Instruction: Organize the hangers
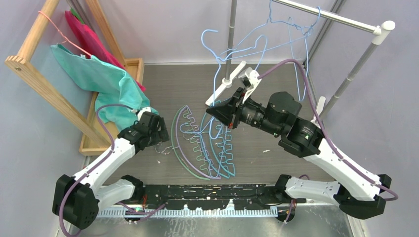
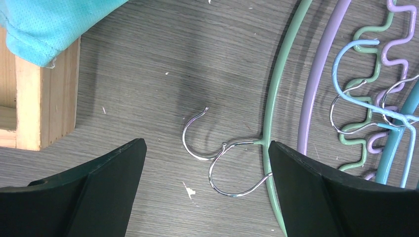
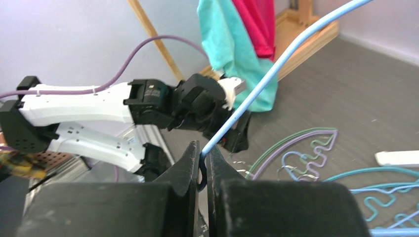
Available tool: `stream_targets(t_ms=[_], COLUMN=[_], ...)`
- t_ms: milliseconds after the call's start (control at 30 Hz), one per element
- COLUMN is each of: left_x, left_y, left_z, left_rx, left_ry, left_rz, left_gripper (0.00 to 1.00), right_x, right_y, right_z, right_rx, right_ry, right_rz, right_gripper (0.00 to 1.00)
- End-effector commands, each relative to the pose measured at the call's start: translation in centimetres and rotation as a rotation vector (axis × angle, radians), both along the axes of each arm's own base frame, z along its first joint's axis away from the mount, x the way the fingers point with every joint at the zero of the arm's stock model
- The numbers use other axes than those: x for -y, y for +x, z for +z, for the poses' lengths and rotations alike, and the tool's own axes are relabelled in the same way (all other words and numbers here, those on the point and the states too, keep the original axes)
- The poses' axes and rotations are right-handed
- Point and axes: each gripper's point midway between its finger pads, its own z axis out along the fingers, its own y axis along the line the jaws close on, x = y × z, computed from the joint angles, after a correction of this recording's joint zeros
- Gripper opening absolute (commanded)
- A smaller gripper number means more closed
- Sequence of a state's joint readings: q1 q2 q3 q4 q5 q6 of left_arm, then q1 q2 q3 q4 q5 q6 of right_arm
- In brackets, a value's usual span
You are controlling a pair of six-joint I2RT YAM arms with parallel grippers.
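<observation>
My right gripper (image 1: 216,113) is shut on a thin light-blue wire hanger (image 1: 208,31) and holds it raised above the table; in the right wrist view the wire (image 3: 276,64) runs up from the closed jaws (image 3: 202,153). More light-blue hangers (image 1: 296,27) hang on the rail. Green (image 1: 174,143), lilac (image 1: 184,153) and teal (image 1: 231,165) arched hangers lie on the table with another light-blue one (image 2: 341,54). My left gripper (image 1: 160,133) is open and empty, low over two metal hooks (image 2: 197,143) beside the green arch (image 2: 276,89).
A silver rail (image 1: 336,17) on white joints stands at the back right, with its pole (image 1: 230,39) and white foot (image 1: 227,84) mid-table. A wooden rack (image 1: 34,74) at the left holds teal cloth (image 1: 99,79), pink cloth (image 1: 89,34) and a pink wire hanger (image 1: 59,34).
</observation>
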State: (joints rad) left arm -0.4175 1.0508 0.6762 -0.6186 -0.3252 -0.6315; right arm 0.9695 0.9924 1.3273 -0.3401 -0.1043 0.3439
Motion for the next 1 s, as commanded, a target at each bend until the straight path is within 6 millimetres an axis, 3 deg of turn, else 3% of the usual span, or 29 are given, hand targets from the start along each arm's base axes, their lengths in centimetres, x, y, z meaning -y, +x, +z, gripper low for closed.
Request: stream_targets(t_ms=[0,167,333,667,967], left_x=[-0.1,-0.1,-0.2,-0.6,-0.8], left_y=[0.5,0.5,0.4,0.3,0.5], left_z=[0.8,1.1,1.1,1.3,1.3], left_rx=[0.043,0.05,0.051,0.051,0.046], left_ry=[-0.01,-0.009,-0.004,0.021,0.039], left_rz=[0.001,-0.002,-0.004,-0.004,-0.007], left_gripper=[0.98,0.98,0.98,0.98,0.98], right_x=[2.1,2.3,3.5,4.6,7.3], right_y=[1.6,4.0,7.7,10.7,14.3], right_z=[3.9,4.9,3.6,4.7,5.4], right_rx=[0.178,0.182,0.109,0.176,0.201], right_ry=[0.003,0.015,0.061,0.095,0.137], right_rz=[-0.106,-0.11,-0.104,-0.081,-0.11], right_gripper=[0.03,0.03,0.02,0.02,0.02])
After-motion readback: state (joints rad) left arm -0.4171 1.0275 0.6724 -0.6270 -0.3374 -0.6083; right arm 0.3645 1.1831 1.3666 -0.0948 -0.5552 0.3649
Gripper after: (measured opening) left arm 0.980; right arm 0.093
